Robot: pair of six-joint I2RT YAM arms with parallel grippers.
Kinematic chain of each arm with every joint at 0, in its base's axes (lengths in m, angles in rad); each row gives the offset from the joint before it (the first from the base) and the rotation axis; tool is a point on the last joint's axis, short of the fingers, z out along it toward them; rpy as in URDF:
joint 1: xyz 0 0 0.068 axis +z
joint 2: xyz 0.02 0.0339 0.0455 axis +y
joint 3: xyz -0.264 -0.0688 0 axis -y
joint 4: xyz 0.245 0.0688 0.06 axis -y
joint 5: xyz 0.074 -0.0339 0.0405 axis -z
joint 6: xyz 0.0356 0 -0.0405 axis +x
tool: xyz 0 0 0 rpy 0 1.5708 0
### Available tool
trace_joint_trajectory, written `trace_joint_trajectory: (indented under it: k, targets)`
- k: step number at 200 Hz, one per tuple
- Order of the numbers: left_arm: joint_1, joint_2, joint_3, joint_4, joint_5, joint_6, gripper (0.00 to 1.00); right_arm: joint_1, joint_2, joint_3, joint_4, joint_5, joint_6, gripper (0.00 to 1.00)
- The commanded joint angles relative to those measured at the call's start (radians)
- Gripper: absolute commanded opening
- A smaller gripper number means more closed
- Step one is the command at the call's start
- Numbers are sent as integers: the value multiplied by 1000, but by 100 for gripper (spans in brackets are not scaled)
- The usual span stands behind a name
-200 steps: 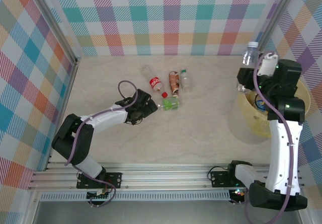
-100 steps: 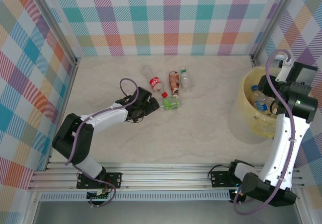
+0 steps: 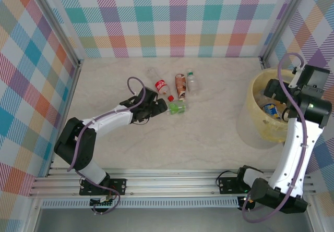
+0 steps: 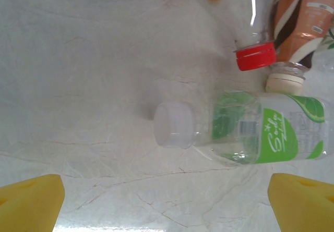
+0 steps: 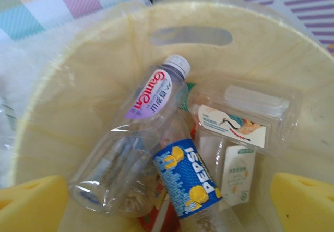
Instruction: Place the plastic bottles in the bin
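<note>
Plastic bottles are split between two places. Several lie piled in the bin at 3 o'clock on the desk, among them a purple-label bottle and a blue Pepsi bottle. Four more lie on their sides in a cluster toward 12 o'clock.

The right jaws stand wide over the bin and hold nothing. The left jaws are also wide and empty, and ahead of their yellow pads, to the right, lies the green-label bottle, whose white cap points to 9 o'clock in the wrist view.

The main risk is at this next grasp.
- **Rolling:** the green-label bottle is round and lies on a smooth top. A closure near the narrow cap end could squeeze it out sideways or set it rolling.
- **Crowded neighbours:** a cream-capped brown bottle seems to touch it at 1 o'clock, and a red-capped bottle lies just beside. A careless descent would likely scatter them.
- **Thin walls:** the thin plastic may buckle under a firm grip.
- **Uneven pile:** a bottle dropped onto the heap in the bin might bounce toward the rim.

The desk is pale, marbled and slightly glossy. Bright plaid walls with metal corner posts close it in, and a rail runs along 6 o'clock.
</note>
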Motion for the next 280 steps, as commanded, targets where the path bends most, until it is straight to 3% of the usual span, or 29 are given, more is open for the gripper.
trace_joint_trajectory:
  k: [1,41,98,113,172,207,280]
  targets:
    - [-9,-31,29,-2,3,117,100,-3,-24,-25,67,-101,43,100]
    - [-9,-21,68,-2,42,287,100,-3,-68,-75,165,-250,116,100]
    - [-9,68,151,-17,133,505,100,-1,-185,-247,495,-746,261,100]
    - [-9,97,168,-10,145,571,100,3,-204,-281,566,-826,300,100]
    - [-9,188,201,89,139,824,100,21,-213,-311,587,-864,322,100]
    - [-10,243,212,154,193,957,100,37,-218,-338,609,-885,344,100]
    - [-69,341,246,135,149,1100,89,58,-222,-351,610,-886,344,100]
